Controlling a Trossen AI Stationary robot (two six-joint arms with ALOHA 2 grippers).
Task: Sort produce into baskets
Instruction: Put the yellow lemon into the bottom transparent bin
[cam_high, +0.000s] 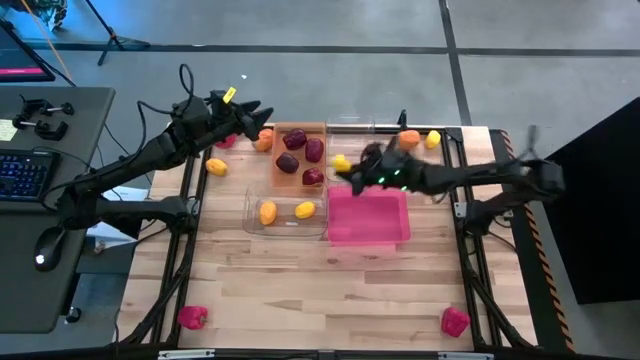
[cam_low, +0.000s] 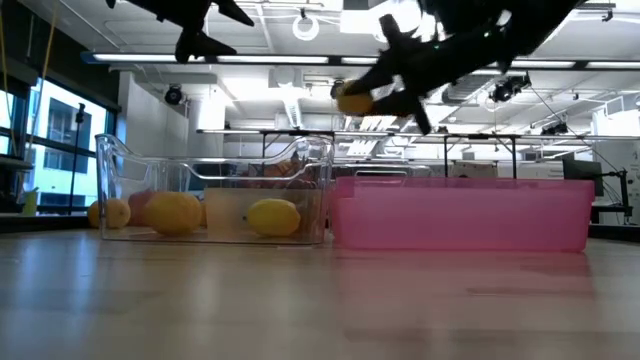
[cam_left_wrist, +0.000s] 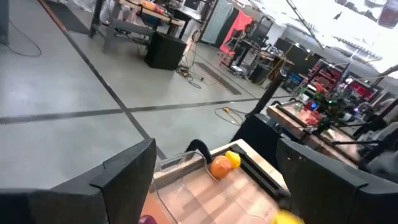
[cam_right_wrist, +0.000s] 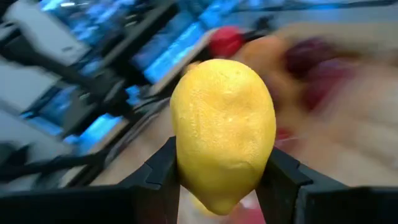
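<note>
My right gripper (cam_high: 348, 172) is shut on a yellow lemon (cam_high: 341, 162), high above the table between the orange basket (cam_high: 278, 172) and the pink basket (cam_high: 368, 238); the low view shows it (cam_low: 352, 100) well above the baskets. My left gripper (cam_high: 262, 112) is open and empty, raised over the table's far left by the orange basket, its fingers wide apart in its wrist view (cam_left_wrist: 214, 149). Several maroon pieces (cam_high: 300, 150) lie in the orange basket. An orange piece (cam_high: 267, 212) and a yellow one (cam_high: 305, 210) lie in a clear basket (cam_high: 250, 222). My right gripper pinches the lemon by two opposite sides (cam_right_wrist: 186, 168) between its two fingers. The fingers come from the table's right, slanting down. The lemon is lifted clear of everything and stands out past the fingertips (cam_right_wrist: 163, 163).
Loose produce lies on the table: orange (cam_high: 409, 138) and yellow (cam_high: 432, 139) at the far right, orange (cam_high: 264, 140), pink-red (cam_high: 226, 141) and yellow (cam_high: 216, 166) at the far left, pink-red near both front corners (cam_high: 192, 317) (cam_high: 455, 321). A second clear basket (cam_high: 350, 127) stands at the far middle.
</note>
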